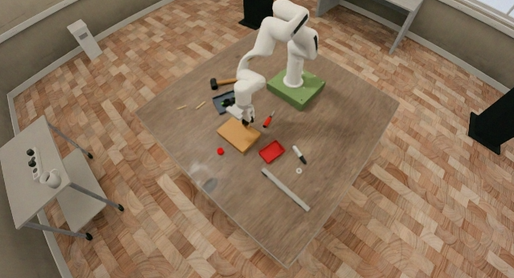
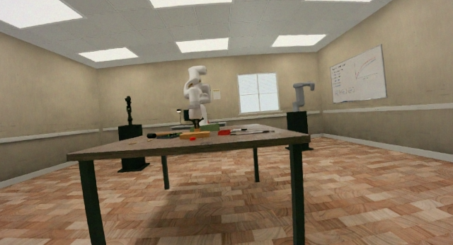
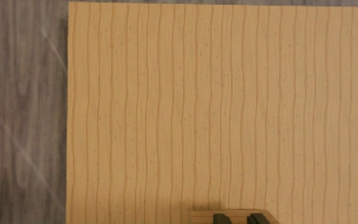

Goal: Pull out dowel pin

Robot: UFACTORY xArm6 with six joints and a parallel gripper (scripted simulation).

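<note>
The tan bench board (image 1: 238,134) lies near the middle of the table and fills most of the wrist view (image 3: 220,110). My gripper (image 1: 246,123) points straight down over the board's edge nearest the robot base. In the wrist view the two dark fingertips stand close together at the bottom edge, right over the small wooden block (image 3: 230,215). They are a little apart, and no dowel pin shows between them. The bench stop and the spring clamp are not clear in any view.
A red tray (image 1: 271,151), a marker (image 1: 299,154), a white washer (image 1: 299,170) and a steel ruler (image 1: 285,189) lie on the board's right. A red screwdriver (image 1: 268,120), a mallet (image 1: 222,83), a dark tray (image 1: 222,99), a red cap (image 1: 220,151) and two loose sticks (image 1: 200,104) surround it.
</note>
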